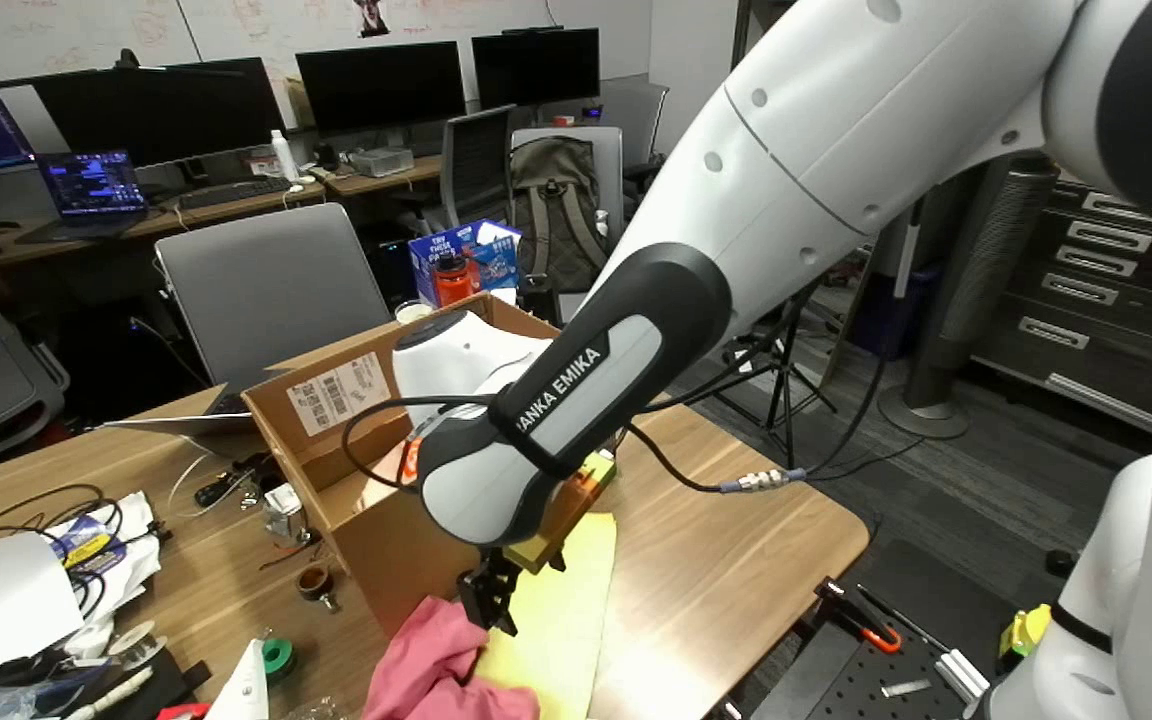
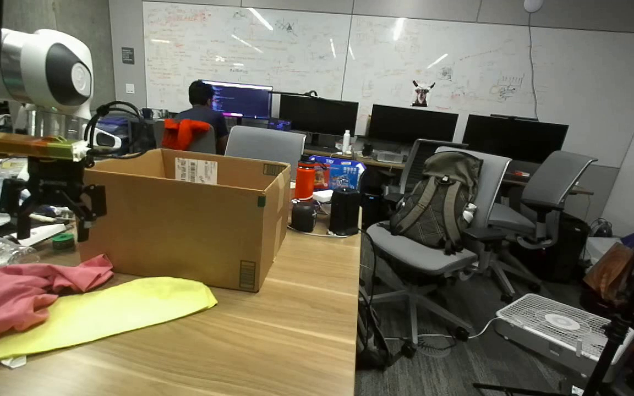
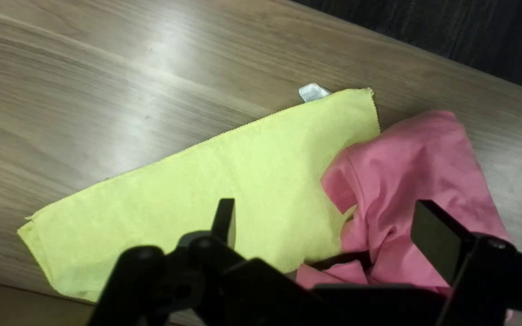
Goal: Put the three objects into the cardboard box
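I hold the claw (image 2: pixel 53 228) spread wide and carrying nothing above the table (image 3: pixel 107 90), its fingertips straddling the line where a pink cloth (image 3: pixel 406 172) meets a yellow cloth (image 3: pixel 261 181). The pink cloth, which I judge is next for the cardboard box (image 2: pixel 179 228), lies bunched beneath one finger; the yellow cloth, likely part of the job too, runs beneath the other. For a clean pinch, I would slide the claw sideways until both fingers stand over pink, then lower onto a raised fold and close there, leaving the yellow out of the grip. A loose corner alone could slip or trail, in my judgement.

The cardboard box stands beside the claw, its rim apparently higher than the fingertips, so I would lift straight up until the hanging cloth clears the wall, then cross to the mouth. The black cable (image 1: pixel 416 402) looping above the claw could snag that rim. On the side away from the box, bare wood gives the claw room; beyond the pink cloth, the table ends and dark floor (image 3: pixel 469 27) begins. Inside the box, what I take to be the snack bag (image 1: pixel 408 458) shows in part, orange and white. The white lump I cannot make out in any view.
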Action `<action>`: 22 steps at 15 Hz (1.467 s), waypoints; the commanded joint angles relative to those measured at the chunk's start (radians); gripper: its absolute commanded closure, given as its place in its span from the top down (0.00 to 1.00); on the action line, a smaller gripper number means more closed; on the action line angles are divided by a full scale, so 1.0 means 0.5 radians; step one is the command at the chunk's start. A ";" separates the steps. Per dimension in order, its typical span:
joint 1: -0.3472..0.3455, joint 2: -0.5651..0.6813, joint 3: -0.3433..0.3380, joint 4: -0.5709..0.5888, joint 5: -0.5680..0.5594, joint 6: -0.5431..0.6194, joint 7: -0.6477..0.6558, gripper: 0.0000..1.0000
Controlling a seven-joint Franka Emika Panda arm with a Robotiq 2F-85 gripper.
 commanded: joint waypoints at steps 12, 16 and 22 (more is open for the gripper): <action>-0.021 0.249 -0.016 0.155 0.119 0.279 0.035 1.00; -0.005 0.301 0.029 0.122 0.128 0.274 -0.006 1.00; 0.002 0.347 0.068 0.092 0.117 0.200 -0.103 1.00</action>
